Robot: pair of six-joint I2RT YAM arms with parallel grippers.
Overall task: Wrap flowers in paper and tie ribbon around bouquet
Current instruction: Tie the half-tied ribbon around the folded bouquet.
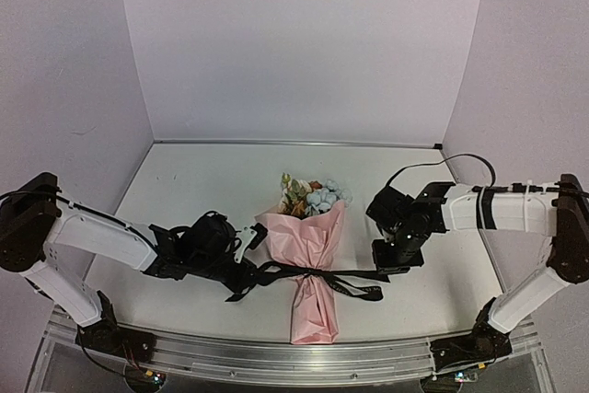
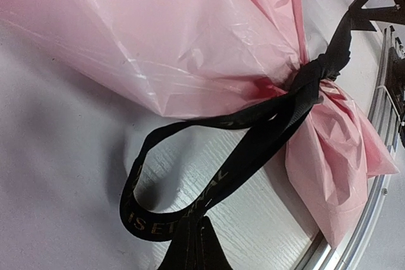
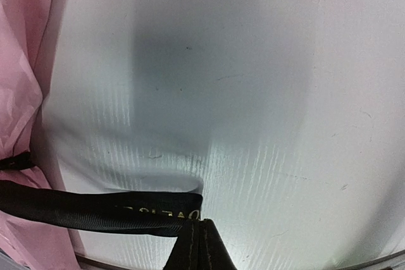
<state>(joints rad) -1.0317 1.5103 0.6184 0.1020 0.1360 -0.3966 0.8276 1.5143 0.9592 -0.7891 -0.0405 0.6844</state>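
Looking at the bouquet (image 1: 311, 260): lies flat on the worktop (image 1: 202, 190), in the middle, close to the near edge. Points its flowers (image 1: 315, 196) to the far side and its thin end to the near side.

Seems very light. Wears thin pink paper (image 2: 190, 36), quick to crinkle and probably easy to tear with a hard tug. Carries soft flowers, easy to squash, so best not to press on the top. Better to hold at the pinched middle, right by the black ribbon (image 2: 253, 150) and its knot. Looks floppy and maybe a bit slippery, that ribbon, so needs a firm pinch out along its ends, not at the knot.

Left tool (image 2: 197, 245): clenched tight, pinching a slack loop of the ribbon just left of the bouquet. Touches nothing but ribbon, as far as can be seen.

Right tool (image 3: 199, 245): clenched tight too, pinching the other end of the ribbon, just right of the bouquet and low over the worktop. Sits apart from the paper. Holds that side fairly straight.

Looks nearly done: paper wrapped round, ribbon tied. Could slide sideways with a hard tug from just one end, so pull both ends evenly and gently.
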